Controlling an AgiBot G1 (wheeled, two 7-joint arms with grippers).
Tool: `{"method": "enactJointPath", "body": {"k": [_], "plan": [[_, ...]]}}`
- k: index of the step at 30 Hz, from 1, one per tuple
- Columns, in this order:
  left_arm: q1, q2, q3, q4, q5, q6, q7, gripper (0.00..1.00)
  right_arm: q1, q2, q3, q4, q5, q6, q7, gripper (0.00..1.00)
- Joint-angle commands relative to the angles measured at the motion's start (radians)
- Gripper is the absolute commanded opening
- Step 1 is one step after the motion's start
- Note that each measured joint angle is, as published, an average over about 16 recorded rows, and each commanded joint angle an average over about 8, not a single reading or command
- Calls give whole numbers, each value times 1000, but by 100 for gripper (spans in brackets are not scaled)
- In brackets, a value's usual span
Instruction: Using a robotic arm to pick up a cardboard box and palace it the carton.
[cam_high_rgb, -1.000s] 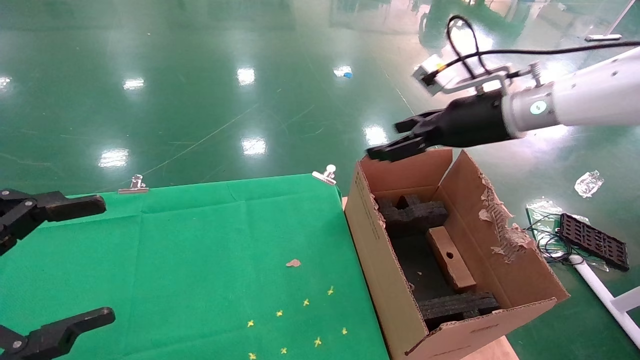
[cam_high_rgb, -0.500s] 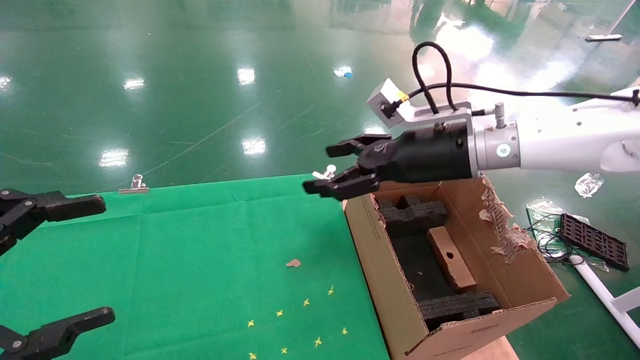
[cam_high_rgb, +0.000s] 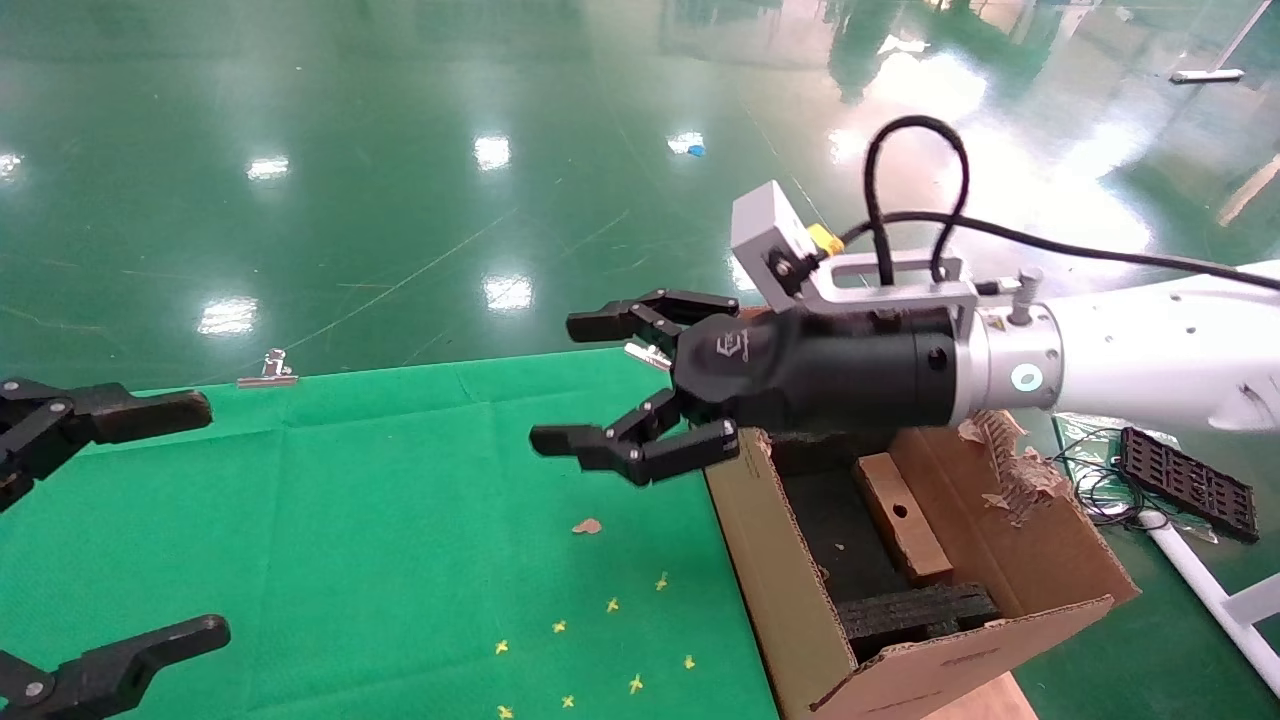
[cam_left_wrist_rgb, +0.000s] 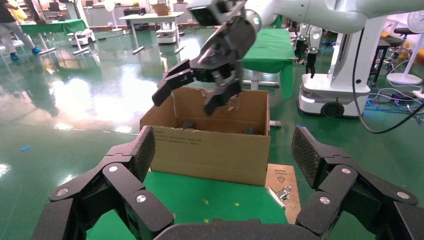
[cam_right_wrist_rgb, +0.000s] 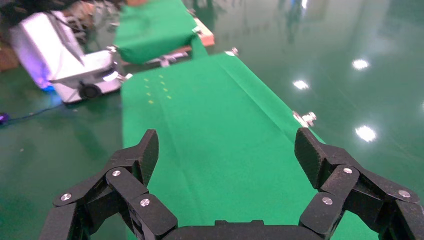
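The flat brown cardboard box (cam_high_rgb: 900, 518) with a round hole stands on edge inside the carton (cam_high_rgb: 790, 600), between black foam blocks (cam_high_rgb: 915, 610). The robotic arm, my white right arm with a green ring (cam_high_rgb: 1025, 377), reaches across the carton's far part. Its right gripper (cam_high_rgb: 575, 385) is open and empty above the green cloth's right edge, left of the carton; it also shows in the right wrist view (cam_right_wrist_rgb: 227, 150) and the left wrist view (cam_left_wrist_rgb: 185, 100). My left gripper (cam_high_rgb: 200, 518) is open and empty at the far left (cam_left_wrist_rgb: 224, 152). The carton (cam_left_wrist_rgb: 210, 150) shows there; the box is hidden.
A green cloth (cam_high_rgb: 400, 500) covers the table, held by metal clips (cam_high_rgb: 267, 370). A small brown scrap (cam_high_rgb: 586, 526) and yellow cross marks (cam_high_rgb: 610, 605) lie on it. A black tray with cables (cam_high_rgb: 1185, 485) lies on the floor to the right.
My right arm has swung from above the carton's far edge leftward and higher, its open gripper now over the cloth's right edge. The box and my left gripper have not moved.
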Motion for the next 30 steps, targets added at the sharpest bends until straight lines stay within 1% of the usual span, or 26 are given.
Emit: {"method": "enactJointPath", "body": {"k": [1, 12, 17, 21, 30], "plan": [[0, 0, 0, 0, 0, 0, 0, 100, -39, 6, 42, 37, 16, -9, -10, 100], [0, 0, 1, 0, 0, 0, 0, 100, -245, 41, 270, 237, 100, -56, -64, 100], [0, 0, 1, 0, -1, -1, 0, 100, -316, 52, 346, 304, 129, -71, -81, 100], [0, -1, 1, 0, -1, -1, 1, 100, -341, 56, 372, 326, 139, -77, -86, 100], [0, -1, 1, 0, -1, -1, 0, 100, -323, 54, 354, 309, 133, -74, -82, 100]]}}
